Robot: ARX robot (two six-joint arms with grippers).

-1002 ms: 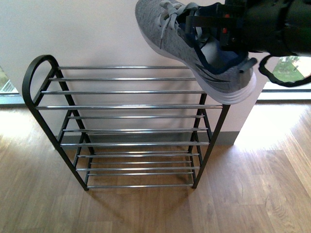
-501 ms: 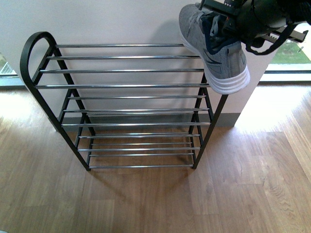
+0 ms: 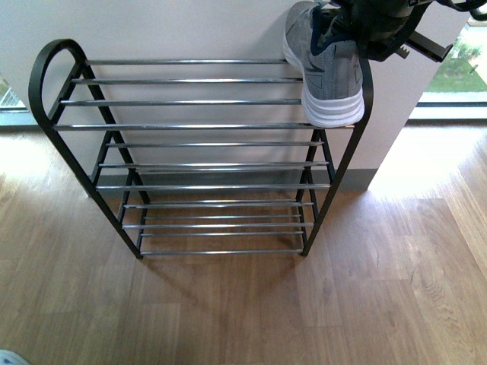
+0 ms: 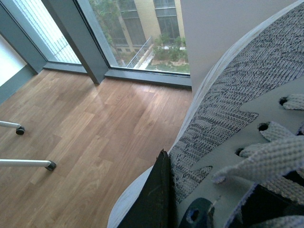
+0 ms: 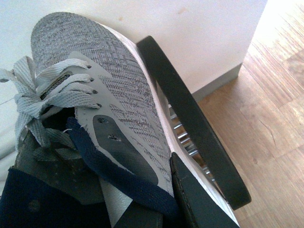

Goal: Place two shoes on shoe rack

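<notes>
One grey sneaker (image 3: 327, 68) lies at the right end of the top shelf (image 3: 190, 103) of the shoe rack (image 3: 47, 72). Its toe points toward the wall (image 3: 190, 30), its white heel is over the front rod (image 3: 190, 126), and its side is just beside the black arch (image 5: 190, 114). Whether the sole bears on the rods or hangs just above them I cannot tell. The right gripper (image 3: 351, 30) pinches the shoe's side wall near the opening, with one finger (image 5: 187, 194) outside the knit and the other hidden inside. The step in hand looks like the set-down, and it wants patience: lower until the sole rests flat across several rods, since thin rods could let a tilted shoe tip forward. The heel seems close to the front edge, so a small push toward the wall before letting go would help. The outer finger is in the narrow gap between shoe and arch. Spread the jaws only a little and lift straight up, or the finger may catch the arch or drag the shoe. The left gripper (image 4: 199, 209) appears clamped on what seems a second sneaker (image 4: 247, 85), held well above the wooden floor (image 4: 95, 123), though only one of its fingers shows. Leave the shelf to the left free for that one.
</notes>
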